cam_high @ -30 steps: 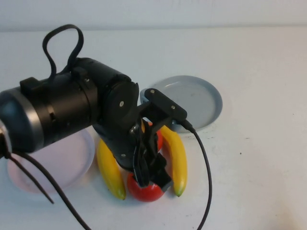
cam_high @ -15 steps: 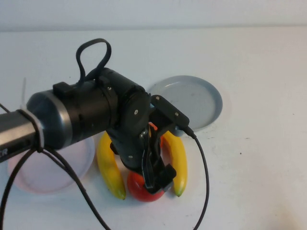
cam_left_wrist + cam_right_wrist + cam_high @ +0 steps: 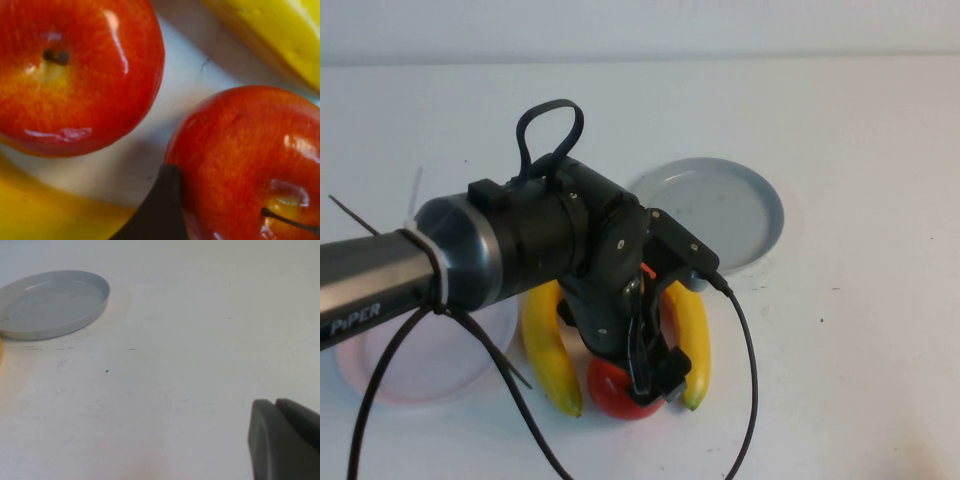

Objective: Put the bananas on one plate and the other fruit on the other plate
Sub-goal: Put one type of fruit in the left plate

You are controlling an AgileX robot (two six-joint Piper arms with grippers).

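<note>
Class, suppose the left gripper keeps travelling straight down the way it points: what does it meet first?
Probably the nearer shiny red apple lying between the two yellow bananas; the left gripper hangs just over it. The right gripper sits over bare table.

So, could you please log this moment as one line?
left gripper: down at near apple | right gripper: parked | bananas, apples: on table | plates: empty

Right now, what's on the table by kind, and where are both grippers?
Glossy yellow bananas: 2
Shiny red apples: 2
Round shallow plates: 2, grey-blue, pale pink
Total: 6
Left gripper over the apples; right gripper parked aside.
</note>
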